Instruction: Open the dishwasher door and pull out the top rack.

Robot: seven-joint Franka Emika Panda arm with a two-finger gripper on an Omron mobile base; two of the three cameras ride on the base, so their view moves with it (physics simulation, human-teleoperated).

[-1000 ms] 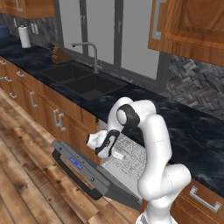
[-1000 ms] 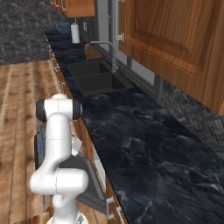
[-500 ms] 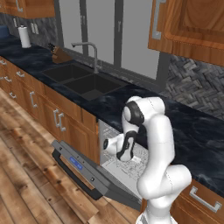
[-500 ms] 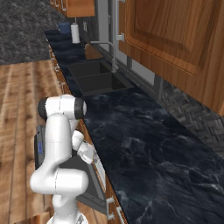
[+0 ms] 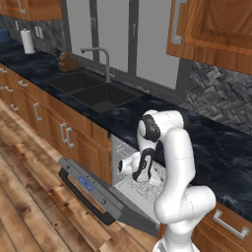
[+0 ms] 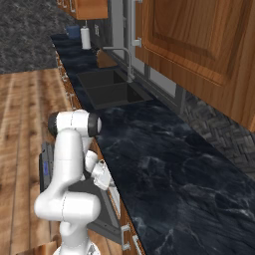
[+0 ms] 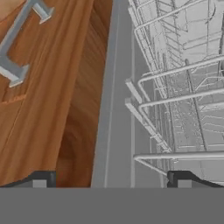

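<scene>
While door [image 5: 98, 189] hangs open, end effector [image 7: 109, 180] spread, rack [image 7: 183, 87] edge

Dishwasher door [image 5: 106, 194] folded down before cavity; top rack [image 7: 183, 87] inside; sink [image 5: 93, 91] left, on counter [image 5: 216, 147].

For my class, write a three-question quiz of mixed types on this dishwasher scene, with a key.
1. True or false: the dishwasher door hangs open, lowered toward the floor.
2. The gripper has its jaws: A) shut on the rack, B) spread apart and holding nothing, C) clamped on the door's handle.
3. Fill in: in the hand view the white wire rack lies beside a brown wooden ______ front.

Key: 1 true; 2 B; 3 cabinet.
</scene>
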